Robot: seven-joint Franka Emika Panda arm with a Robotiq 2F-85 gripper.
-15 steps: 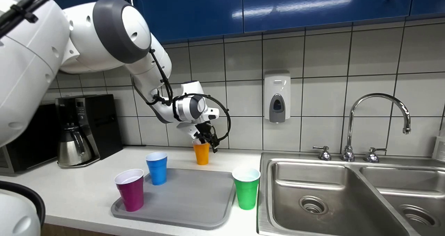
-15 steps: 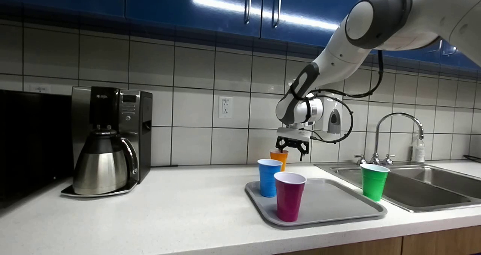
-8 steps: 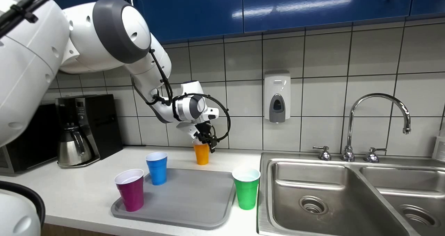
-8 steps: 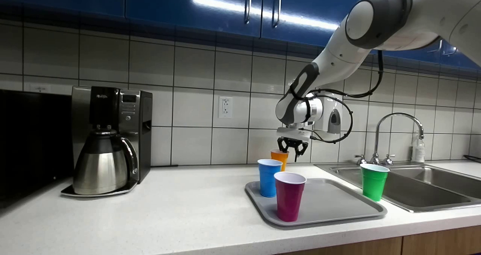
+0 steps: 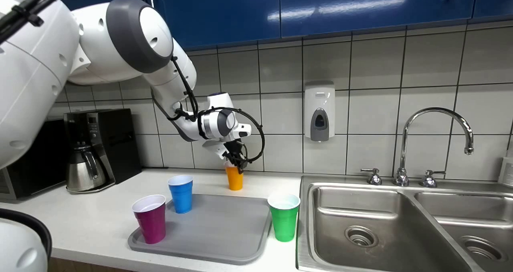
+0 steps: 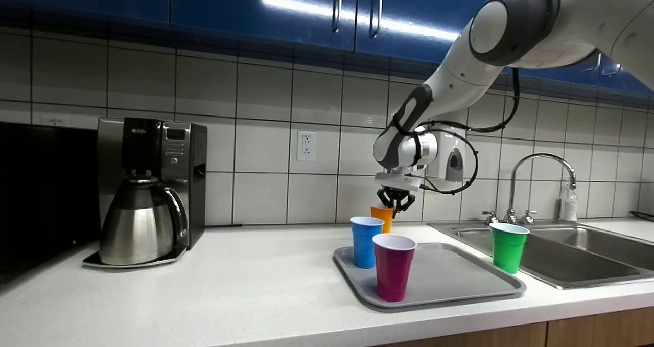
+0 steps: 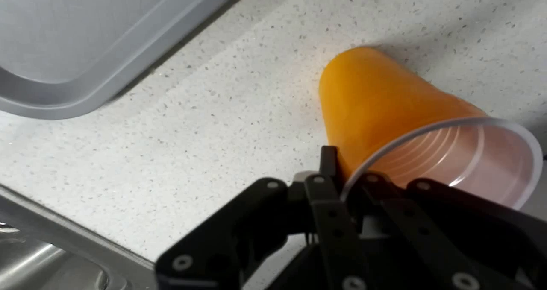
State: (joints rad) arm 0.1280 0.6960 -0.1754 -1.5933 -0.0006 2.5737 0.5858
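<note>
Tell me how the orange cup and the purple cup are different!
The orange cup is on the counter, but the purple cup stands on the tray.
The gripper pinches the orange cup's wall between its fingers, while nothing grips the purple cup.
Both are the same kind of cup, bright outside, pale inside, with the open end up.

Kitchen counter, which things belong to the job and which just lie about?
Job:
orange plastic cup, its wall pinched by the tool

Seemingly lying about:
blue plastic cup
purple plastic cup
green plastic cup
grey rectangular tray
black coffee maker
</note>
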